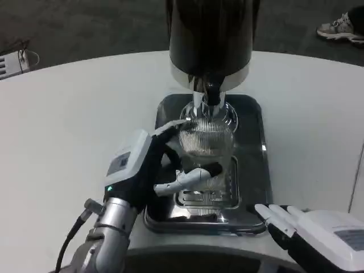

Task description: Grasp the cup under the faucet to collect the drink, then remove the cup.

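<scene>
On my left, the left robot hand (pixel 149 170) is loosely around the cup (pixel 206 145), fingers curled across its front and one reaching behind the rim, but it is opening, not gripping the cup. The cup is clear ribbed plastic or glass, standing upright on the metal drip tray (pixel 253 142) directly below the faucet (pixel 210 91) of the dark dispenser (pixel 210 34). I judge it light and fairly stiff while empty, but slick on those ribs, and it will grow heavier and sloshy once filled. Holding around the middle of the wall looks right to me; squeezing hard near the rim could deform or tip it. To the right, the right robot hand (pixel 310 227) is held above the tabletop (pixel 68 125) just beside the tray's corner, fingers extended together, holding nothing.
</scene>
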{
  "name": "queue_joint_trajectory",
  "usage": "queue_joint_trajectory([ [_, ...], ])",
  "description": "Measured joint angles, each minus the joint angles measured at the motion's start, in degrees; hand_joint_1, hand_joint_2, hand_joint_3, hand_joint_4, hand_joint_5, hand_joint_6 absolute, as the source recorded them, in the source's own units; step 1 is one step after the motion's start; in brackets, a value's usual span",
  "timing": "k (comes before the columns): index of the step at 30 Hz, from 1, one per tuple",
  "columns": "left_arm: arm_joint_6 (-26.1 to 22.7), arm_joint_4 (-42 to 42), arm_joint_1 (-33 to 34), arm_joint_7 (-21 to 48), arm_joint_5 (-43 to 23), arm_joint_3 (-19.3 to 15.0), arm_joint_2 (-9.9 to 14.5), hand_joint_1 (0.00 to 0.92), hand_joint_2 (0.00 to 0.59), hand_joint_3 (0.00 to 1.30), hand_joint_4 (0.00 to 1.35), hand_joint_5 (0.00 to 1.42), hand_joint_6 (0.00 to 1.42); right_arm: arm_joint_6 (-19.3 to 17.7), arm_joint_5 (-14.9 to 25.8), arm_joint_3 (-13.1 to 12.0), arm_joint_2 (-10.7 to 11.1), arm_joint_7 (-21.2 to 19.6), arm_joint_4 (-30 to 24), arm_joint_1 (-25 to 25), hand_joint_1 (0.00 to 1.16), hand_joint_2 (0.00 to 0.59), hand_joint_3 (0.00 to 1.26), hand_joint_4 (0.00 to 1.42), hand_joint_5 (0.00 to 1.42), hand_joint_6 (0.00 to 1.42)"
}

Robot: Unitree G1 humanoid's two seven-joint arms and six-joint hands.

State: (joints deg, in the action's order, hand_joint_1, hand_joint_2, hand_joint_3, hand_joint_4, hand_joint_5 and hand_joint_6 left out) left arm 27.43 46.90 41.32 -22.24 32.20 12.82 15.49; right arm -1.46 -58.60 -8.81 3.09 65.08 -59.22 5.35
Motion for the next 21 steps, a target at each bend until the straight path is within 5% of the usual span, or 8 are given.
queue_joint_trajectory([
  [14, -1.4, -11.3, -6.1, 7.5, -4.0, -1.5, 2.8, 0.119, 0.013, 0.09, 0.00, 0.17, 0.31, 2.9, 0.3, 1.0, 2.0, 0.0, 0.0, 0.2, 0.55, 0.421, 0.00, 0.00, 0.00, 0.00],
  [21, -0.7, -23.0, -16.4, 8.6, -9.0, -7.5, 4.9, 0.089, 0.006, 0.06, 0.00, 0.17, 0.28, 4.6, 0.3, 1.7, 2.5, -0.2, 0.0, 0.5, 0.55, 0.421, 0.00, 0.00, 0.00, 0.00],
])
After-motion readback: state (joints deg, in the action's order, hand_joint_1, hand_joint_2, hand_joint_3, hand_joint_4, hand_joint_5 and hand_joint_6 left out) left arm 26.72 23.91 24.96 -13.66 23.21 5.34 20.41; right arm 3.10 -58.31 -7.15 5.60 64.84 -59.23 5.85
